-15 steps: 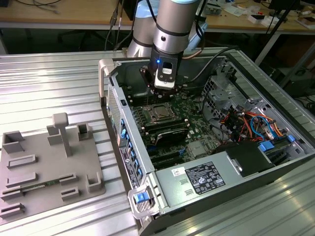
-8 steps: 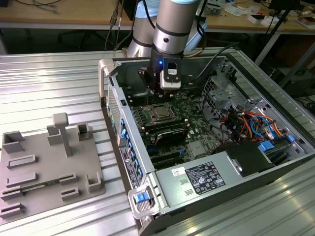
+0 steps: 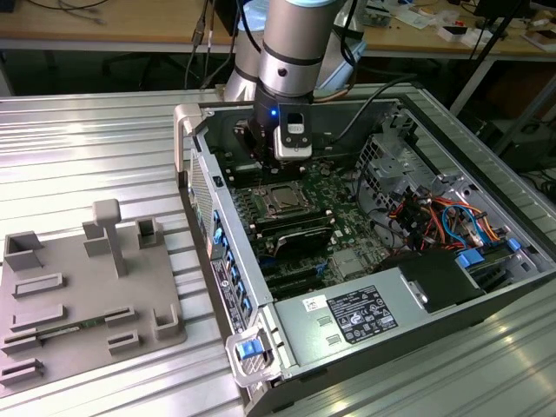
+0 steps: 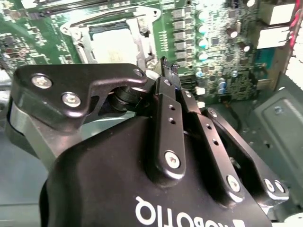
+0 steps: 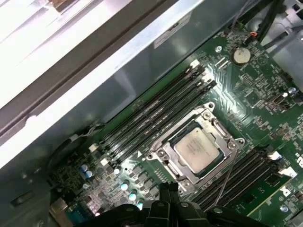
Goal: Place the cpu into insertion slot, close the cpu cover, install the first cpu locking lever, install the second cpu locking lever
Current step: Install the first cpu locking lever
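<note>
The cpu (image 5: pixel 196 147), a silver-grey square, lies in the insertion slot (image 5: pixel 161 161) on the green motherboard. The cpu cover (image 5: pixel 215 128), a silvery frame, lies flat around it. A thin wire locking lever (image 5: pixel 226 177) runs loose from the socket's corner. In both wrist views my gripper (image 5: pixel 168 188) has its black fingertips (image 4: pixel 168 70) pressed together with nothing between them, just off one side of the socket (image 4: pixel 113 45). In the exterior view the gripper (image 3: pixel 265 158) hangs inside the open case, just beyond the socket (image 3: pixel 283 199).
Long black memory slots (image 5: pixel 156 116) flank the socket. The case wall (image 3: pixel 221 226) stands on the exterior view's left, a grey power-supply box (image 3: pixel 347 317) in front, and coloured cables (image 3: pixel 434 217) at the right. A grey fixture plate (image 3: pixel 78 295) lies outside the case.
</note>
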### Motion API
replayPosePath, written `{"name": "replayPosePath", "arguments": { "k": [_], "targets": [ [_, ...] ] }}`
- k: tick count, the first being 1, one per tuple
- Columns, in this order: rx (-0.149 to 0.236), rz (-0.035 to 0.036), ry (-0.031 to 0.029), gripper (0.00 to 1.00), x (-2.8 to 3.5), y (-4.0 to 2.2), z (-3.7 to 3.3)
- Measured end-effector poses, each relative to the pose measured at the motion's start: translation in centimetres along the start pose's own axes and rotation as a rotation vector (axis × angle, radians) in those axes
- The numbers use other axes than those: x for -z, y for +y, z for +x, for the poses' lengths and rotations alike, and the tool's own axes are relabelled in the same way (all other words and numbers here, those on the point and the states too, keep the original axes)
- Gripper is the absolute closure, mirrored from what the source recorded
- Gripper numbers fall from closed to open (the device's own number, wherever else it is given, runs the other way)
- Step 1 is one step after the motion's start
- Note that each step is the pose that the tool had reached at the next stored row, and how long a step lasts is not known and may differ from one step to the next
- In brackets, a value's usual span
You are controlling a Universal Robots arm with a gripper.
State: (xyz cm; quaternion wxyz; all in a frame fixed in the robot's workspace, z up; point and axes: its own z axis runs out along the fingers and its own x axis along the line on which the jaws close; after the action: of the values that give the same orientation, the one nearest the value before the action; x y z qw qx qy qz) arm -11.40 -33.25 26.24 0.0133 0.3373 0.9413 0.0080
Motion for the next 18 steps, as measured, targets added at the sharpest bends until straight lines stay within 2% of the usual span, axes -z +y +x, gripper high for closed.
{"name": "replayPosePath", "arguments": {
  "k": [2, 5, 9, 11, 16, 18],
  "targets": [
    [0.019, -0.0005, 0.0005, 0.89, -0.06, -0.07, 0.09],
    [0.083, -0.0016, 0.002, 0.89, -0.24, -0.09, 0.1],
    [0.196, -0.0034, 0.0047, 0.89, -0.48, -0.1, 0.11],
    [0.214, -0.0042, 0.0051, 0.89, -0.5, -0.18, 0.22],
    [0.234, -0.0043, 0.0056, 0.89, -0.47, -0.6, 1.25],
    [0.275, -0.0051, 0.0066, 0.89, -0.48, -0.57, 1.28]
  ]
}}
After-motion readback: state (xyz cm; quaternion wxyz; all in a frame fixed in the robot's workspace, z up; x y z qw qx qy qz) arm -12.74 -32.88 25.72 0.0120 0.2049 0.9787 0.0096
